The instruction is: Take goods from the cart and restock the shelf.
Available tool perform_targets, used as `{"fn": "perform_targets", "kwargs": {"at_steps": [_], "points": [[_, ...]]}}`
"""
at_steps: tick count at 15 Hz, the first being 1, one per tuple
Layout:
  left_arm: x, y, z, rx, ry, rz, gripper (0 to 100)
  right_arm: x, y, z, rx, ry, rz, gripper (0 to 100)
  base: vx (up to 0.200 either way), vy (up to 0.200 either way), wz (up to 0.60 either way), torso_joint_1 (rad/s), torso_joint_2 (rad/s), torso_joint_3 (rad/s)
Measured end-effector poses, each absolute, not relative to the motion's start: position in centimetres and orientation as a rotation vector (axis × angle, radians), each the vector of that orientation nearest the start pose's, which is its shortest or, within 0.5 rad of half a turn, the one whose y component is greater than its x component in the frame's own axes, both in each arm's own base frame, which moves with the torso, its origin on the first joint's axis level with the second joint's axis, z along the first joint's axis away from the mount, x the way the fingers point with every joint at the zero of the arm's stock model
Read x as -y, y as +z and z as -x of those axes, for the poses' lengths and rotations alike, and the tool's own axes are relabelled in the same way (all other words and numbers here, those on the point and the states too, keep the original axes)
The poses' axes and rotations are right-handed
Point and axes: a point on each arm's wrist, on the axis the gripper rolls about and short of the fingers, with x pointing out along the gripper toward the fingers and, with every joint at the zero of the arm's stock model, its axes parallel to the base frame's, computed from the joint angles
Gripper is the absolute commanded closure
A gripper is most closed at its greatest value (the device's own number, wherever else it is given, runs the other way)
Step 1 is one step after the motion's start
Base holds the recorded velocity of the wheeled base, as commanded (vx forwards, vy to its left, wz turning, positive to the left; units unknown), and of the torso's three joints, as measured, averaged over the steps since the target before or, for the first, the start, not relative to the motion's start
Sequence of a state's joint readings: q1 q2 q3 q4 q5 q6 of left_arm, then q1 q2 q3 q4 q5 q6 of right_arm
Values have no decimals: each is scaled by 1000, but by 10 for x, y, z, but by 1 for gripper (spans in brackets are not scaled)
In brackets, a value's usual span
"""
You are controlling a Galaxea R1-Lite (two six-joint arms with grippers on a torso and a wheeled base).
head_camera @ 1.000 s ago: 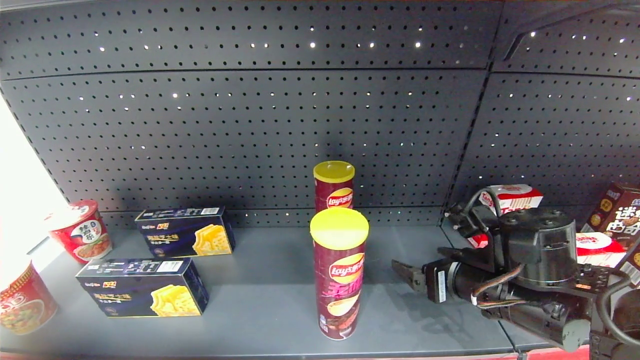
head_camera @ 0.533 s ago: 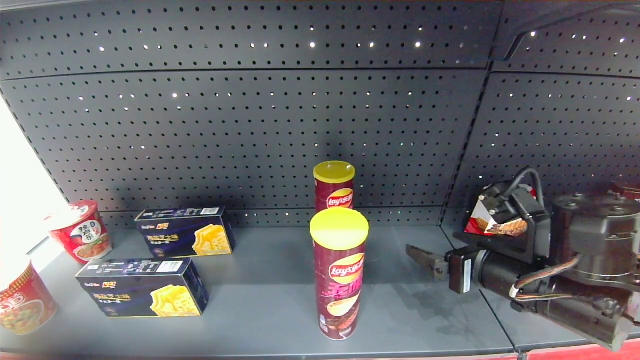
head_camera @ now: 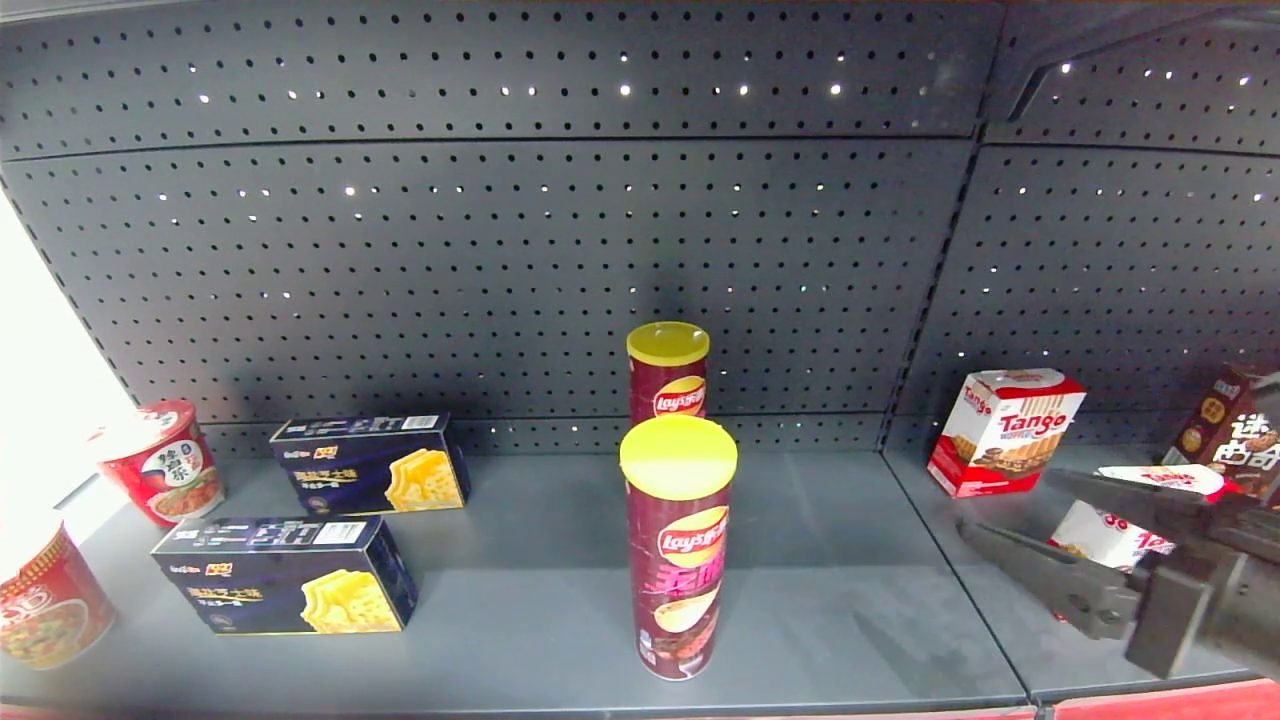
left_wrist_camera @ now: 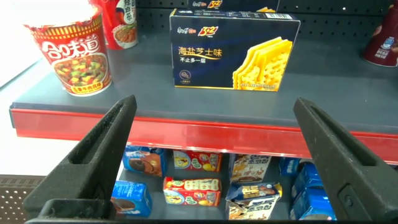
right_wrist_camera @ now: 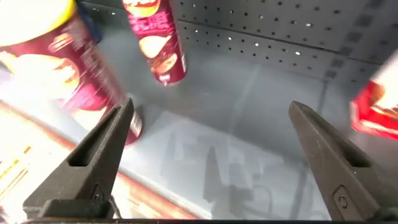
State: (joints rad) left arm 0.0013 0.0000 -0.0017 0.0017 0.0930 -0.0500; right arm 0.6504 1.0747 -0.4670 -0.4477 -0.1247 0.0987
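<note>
Two maroon chip cans with yellow lids stand upright mid-shelf, the front can [head_camera: 678, 545] just ahead of the back can [head_camera: 668, 372]. My right gripper [head_camera: 1008, 504] is open and holds nothing. It hovers low over the grey shelf board [head_camera: 830, 560], well to the right of the front can. Its own view has the front can [right_wrist_camera: 68, 68] and the back can [right_wrist_camera: 155, 40] beyond the right gripper [right_wrist_camera: 211, 107]. My left gripper [left_wrist_camera: 214, 104] is open and empty, in front of the red shelf edge [left_wrist_camera: 205, 127], facing a blue cracker box [left_wrist_camera: 233, 50].
Two blue cracker boxes [head_camera: 290, 575] [head_camera: 370, 465] and two red noodle cups [head_camera: 160, 475] [head_camera: 45, 600] fill the shelf's left. A red-and-white wafer box [head_camera: 1005, 430], a second such box and a brown box [head_camera: 1235, 435] sit right. A perforated wall stands behind.
My right arm has drawn back to the right and toward the shelf's front edge, away from the front can. The wafer box behind it has come into full view.
</note>
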Motion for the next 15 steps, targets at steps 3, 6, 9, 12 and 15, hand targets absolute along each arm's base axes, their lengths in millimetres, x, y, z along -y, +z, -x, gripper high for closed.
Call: {"fn": "perform_targets", "kwargs": {"at_steps": [3,6,9,12,15], "points": [[-2,76,23,2,94,50,0,-48,219,-85,-74,480,-22,0,0,0,0,0,0,0],[-2,76,23,2,95,50,0,-21,216,-57,21,378,-2,0,0,0,0,0,0,0],[-2,76,23,2,95,50,0,-8,198,-35,59,256,6,0,0,0,0,0,0,0],[-2,76,23,2,95,50,0,-3,170,-16,67,146,7,0,0,0,0,0,0,0],[-2,76,23,2,94,50,0,-1,126,1,61,67,8,0,0,0,0,0,0,0]]}}
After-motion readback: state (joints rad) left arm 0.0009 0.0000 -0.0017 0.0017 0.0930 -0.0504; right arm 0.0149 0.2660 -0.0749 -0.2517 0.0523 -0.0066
